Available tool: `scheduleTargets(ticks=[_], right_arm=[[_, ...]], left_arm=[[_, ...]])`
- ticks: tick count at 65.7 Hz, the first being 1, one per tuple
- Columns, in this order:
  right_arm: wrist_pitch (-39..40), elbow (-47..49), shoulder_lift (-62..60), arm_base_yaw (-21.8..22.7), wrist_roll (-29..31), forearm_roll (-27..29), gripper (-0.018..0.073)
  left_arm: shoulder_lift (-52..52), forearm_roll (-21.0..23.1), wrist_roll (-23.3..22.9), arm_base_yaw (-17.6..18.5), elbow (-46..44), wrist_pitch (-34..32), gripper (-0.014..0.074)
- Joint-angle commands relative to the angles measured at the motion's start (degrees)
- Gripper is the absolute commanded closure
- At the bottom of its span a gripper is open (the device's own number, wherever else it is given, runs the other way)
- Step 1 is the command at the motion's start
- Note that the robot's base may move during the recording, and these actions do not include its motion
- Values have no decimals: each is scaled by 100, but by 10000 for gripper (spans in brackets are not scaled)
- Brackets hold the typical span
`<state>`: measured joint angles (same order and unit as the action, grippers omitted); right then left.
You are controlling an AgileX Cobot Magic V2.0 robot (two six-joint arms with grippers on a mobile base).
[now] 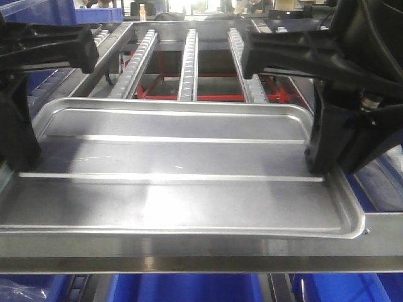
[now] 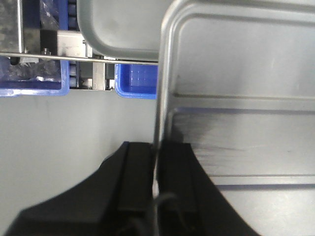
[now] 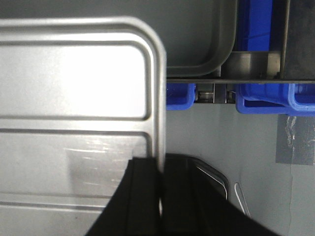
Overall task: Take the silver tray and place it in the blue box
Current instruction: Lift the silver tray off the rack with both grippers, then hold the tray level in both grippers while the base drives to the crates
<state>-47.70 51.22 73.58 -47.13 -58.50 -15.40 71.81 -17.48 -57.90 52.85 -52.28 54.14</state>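
The silver tray (image 1: 176,157) is shiny, with a rolled rim and two raised lines across its bottom. It hangs level between my two grippers, above the metal front bar (image 1: 189,263). My left gripper (image 1: 22,157) is shut on the tray's left rim (image 2: 158,98); the left wrist view shows its fingers (image 2: 138,172) clamped on either side of the rim. My right gripper (image 1: 318,165) is shut on the right rim (image 3: 160,98), fingers (image 3: 145,191) pinching it. A blue box (image 1: 189,289) shows below the bar, mostly hidden.
A roller rack (image 1: 189,63) with red frame bars stands behind the tray. A duller grey tray (image 2: 123,24) lies on the rack, also in the right wrist view (image 3: 197,39). More blue boxes (image 2: 135,81) (image 3: 266,98) sit under it. Grey floor lies below.
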Motion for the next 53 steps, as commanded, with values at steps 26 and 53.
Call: scheduleTargets(ticks=[26,53], right_arm=[[102,142,-120,-6,15,-248,502],[102,142,-120,-6,15,-248,502]], left_arm=[[-166,-166,-52,41,-152,52,603],[-166,-166,-52,41,-152,52,603]])
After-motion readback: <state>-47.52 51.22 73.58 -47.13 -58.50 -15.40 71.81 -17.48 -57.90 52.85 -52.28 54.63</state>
